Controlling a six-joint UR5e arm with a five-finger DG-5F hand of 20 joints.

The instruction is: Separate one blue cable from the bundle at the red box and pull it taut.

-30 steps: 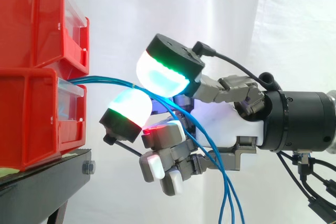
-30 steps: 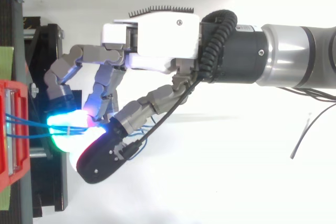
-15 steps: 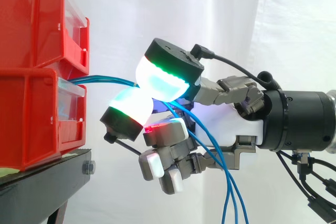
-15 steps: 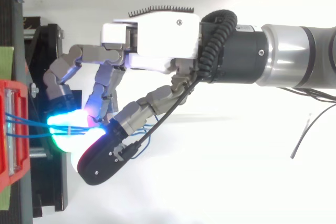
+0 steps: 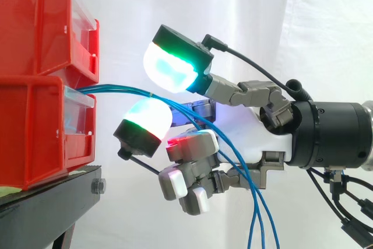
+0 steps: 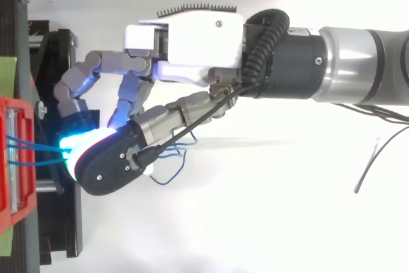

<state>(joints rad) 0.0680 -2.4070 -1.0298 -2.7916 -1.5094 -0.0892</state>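
Hand [image 5: 253,129] is open for you right now: its two big glowing pads [image 5: 169,65] stand apart, one high and one low, with a clear gap and nothing clamped between them. The smaller fingers [image 5: 189,147] below are curled in toward the palm. The blue cables [image 5: 116,90] run as a bundle through that gap, just over the lower pad; you can't tell whether they touch it. A white tie [image 5: 150,93] sits on the bundle right there. Past the pads the strands fan out, run down past the curled fingers and hang off the bottom edge of the side view. From above, the hand [image 6: 192,43] reaches in from the right, the black back of the upper pad covers the gap, and a slack loop of cable shows just beside it. At the other end the cables [image 6: 29,151] come out of the front of the lower red bin [image 5: 35,132]. They leave it slightly apart, meet at the tie, and curve rather than run straight. The upper red bin [image 5: 35,21] is stacked on it, and both sit on the black stand [image 5: 52,202].
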